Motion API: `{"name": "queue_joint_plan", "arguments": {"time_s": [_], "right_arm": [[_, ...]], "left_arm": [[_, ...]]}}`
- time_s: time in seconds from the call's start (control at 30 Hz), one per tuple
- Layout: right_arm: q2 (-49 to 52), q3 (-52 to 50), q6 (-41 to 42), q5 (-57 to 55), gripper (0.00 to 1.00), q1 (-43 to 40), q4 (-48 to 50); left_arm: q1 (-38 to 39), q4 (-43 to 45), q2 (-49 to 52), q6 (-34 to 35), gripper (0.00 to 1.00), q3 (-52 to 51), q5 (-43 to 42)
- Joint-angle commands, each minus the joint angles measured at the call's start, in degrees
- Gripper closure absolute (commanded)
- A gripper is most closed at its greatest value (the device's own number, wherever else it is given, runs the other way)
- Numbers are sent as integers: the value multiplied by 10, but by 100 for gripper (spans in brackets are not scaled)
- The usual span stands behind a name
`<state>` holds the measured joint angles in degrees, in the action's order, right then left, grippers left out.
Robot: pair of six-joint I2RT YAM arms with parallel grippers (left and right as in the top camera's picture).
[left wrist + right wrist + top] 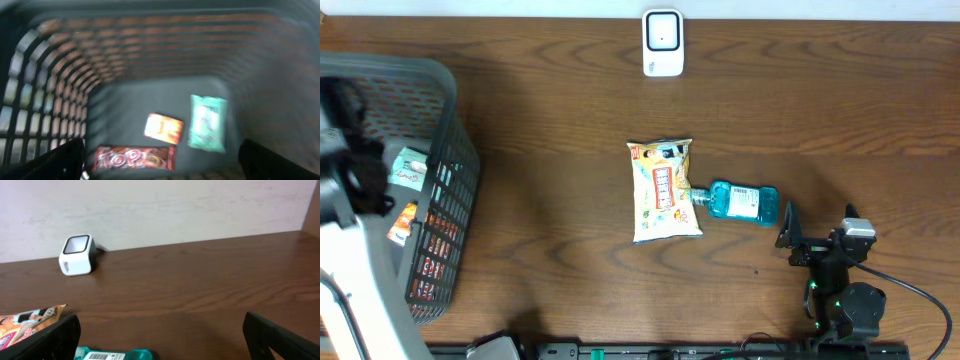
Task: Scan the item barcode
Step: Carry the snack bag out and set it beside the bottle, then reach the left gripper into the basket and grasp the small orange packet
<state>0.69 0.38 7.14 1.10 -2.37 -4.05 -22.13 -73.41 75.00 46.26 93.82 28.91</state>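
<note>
Fingers [47, 340] of the right end effector [162, 347] stand wide apart, released, and nothing is held between them. Just in front of this end effector lies the blue mouthwash bottle [740, 201], on its side on the brown tabletop [840, 120]. In the right wrist view it sits toward the finger on the left side. A white barcode label [102, 355] on the bottle faces up toward the wrist camera. The cap end of the bottle touches the snack bag [665, 190], which lies flat just beyond the bottle, on the side away from the end effector. The white scanner [662, 42] stands well ahead of the right end effector and to its left in the wrist view. It is near the far edge of the tabletop, well apart from the bag and the bottle.

The left end effector [162, 167] points down into the grey basket [445, 90]. It is also released: its two fingers show at the lower corners of the left wrist view, with nothing gripped between them. This view is blurred. On the basket floor, a red bar [134, 158] with the letters "Top" lies under the fingertips. A little ahead of it lie an orange packet [163, 128] and, to its right, a pale green packet [207, 123]. How high the end effector hangs above them I cannot tell.
</note>
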Motion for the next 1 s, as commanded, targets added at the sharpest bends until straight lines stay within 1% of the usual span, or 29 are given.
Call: {"name": "queue_joint_plan", "arguments": {"time_s": [0.0, 0.13, 0.17, 0.23, 0.4, 0.53, 0.63, 0.73, 0.83, 0.97], "right_arm": [[-3, -1, -4, -4, 1, 4, -3], [-3, -1, -4, -4, 1, 4, -3], [-3, -1, -4, -3, 1, 4, -3], [-3, -1, -4, -4, 1, 4, -3], [-3, -1, -4, -4, 1, 4, -3], [-3, -1, -4, -4, 1, 4, -3], [-3, -1, -4, -3, 1, 4, -3], [-3, -1, -4, -3, 1, 4, -3], [-3, -1, -4, -4, 1, 4, -3], [-3, -1, -4, -4, 1, 4, -3]], "left_arm": [[-86, 13, 49, 15, 2, -43, -126], [-132, 63, 96, -71, 2, -96, -183], [-148, 98, 122, -133, 2, -127, -230], [-158, 124, 146, -186, 2, -151, -268], [-166, 153, 216, -261, 2, -184, -279], [-166, 162, 257, -264, 2, -184, -278], [-166, 168, 283, -285, 2, -184, -278], [-166, 175, 297, -287, 2, -191, -272], [-168, 201, 298, -287, 2, -214, -250], [-170, 250, 298, -287, 2, -253, -250]]}}
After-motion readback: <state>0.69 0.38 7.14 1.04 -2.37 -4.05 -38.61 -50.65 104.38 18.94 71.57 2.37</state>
